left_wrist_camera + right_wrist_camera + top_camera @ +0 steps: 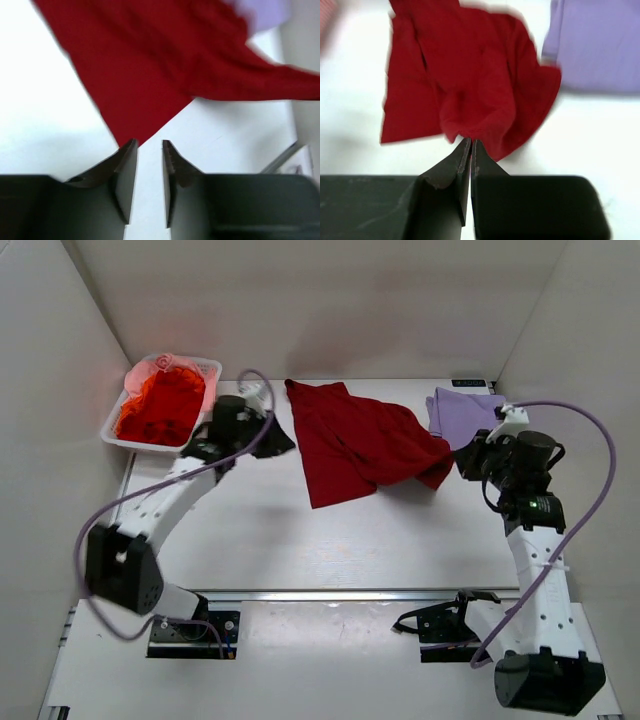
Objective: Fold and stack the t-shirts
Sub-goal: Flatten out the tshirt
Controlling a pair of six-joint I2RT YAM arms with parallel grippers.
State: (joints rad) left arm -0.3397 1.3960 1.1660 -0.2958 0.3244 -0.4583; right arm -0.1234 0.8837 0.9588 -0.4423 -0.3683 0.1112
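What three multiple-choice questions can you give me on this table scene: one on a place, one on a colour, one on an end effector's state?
1. Where does the lavender t-shirt lie?
A) far right on the table
B) at the near edge
C) at the centre

2. What colour is the cloth in the white basket?
A) blue
B) orange-red
C) green

3. How is the left end effector?
A) shut on cloth
B) shut on nothing
C) open, holding nothing

Answers:
1 A: it lies at the far right, beside the dark red t-shirt.
2 B: the orange-red cloth fills the basket.
3 C: its wrist view shows bare table between parted fingers.
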